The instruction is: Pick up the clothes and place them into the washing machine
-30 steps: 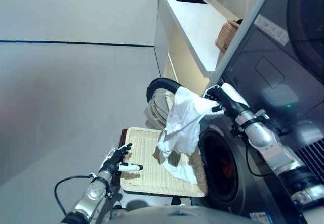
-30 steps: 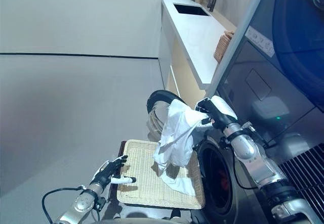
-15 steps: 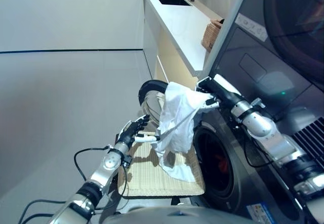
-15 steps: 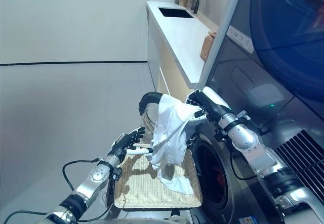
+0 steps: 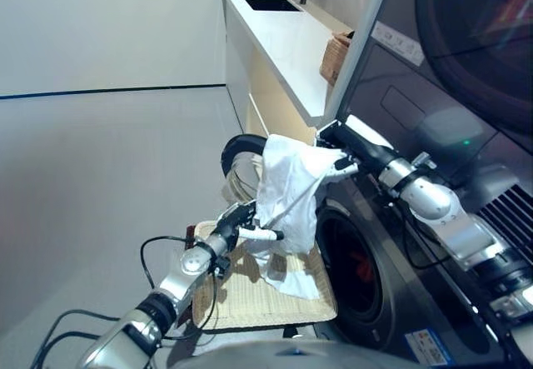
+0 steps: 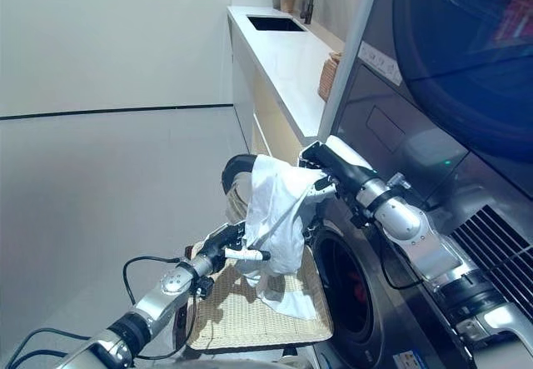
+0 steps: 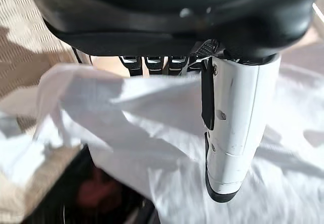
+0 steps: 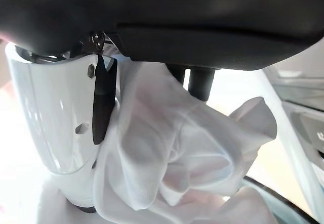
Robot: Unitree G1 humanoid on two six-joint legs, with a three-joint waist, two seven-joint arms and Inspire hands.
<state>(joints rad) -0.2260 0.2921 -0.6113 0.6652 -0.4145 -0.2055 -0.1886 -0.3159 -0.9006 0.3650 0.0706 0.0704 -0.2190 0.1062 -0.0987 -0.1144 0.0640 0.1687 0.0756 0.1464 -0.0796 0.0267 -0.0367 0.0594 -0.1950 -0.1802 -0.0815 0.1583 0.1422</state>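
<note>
Hanging from the right hand [image 5: 340, 146], a white garment [image 5: 287, 194] draped down at the centre of the frame, its upper part bunched between the thumb and the curled fingers, as the right wrist view confirmed. Its lower end trailed onto a woven tray [image 5: 241, 290] in the lower middle of the frame.

At lower centre the left hand [image 5: 241, 223] reached in at the cloth's left edge. Its fingers were stretched out straight against the fabric and its white-covered thumb stood apart; in the left wrist view nothing was pinched between them, so that hand read as released and only touching the cloth.

At the lower right of the frame the washing machine [image 5: 391, 244] stood with its round door [image 5: 241, 157] swung open to the left, behind the garment. The dark drum opening [image 5: 360, 271] lay just to the right of the hanging cloth, with something reddish faintly showing inside.

By my reading the pick-up was done: most of the garment was lifted clear of the tray. What remained was the placing itself — the cloth was outside the drum, beside the opening, and the trailing end would need gathering before it went in. No other clothes showed on the tray.
</note>
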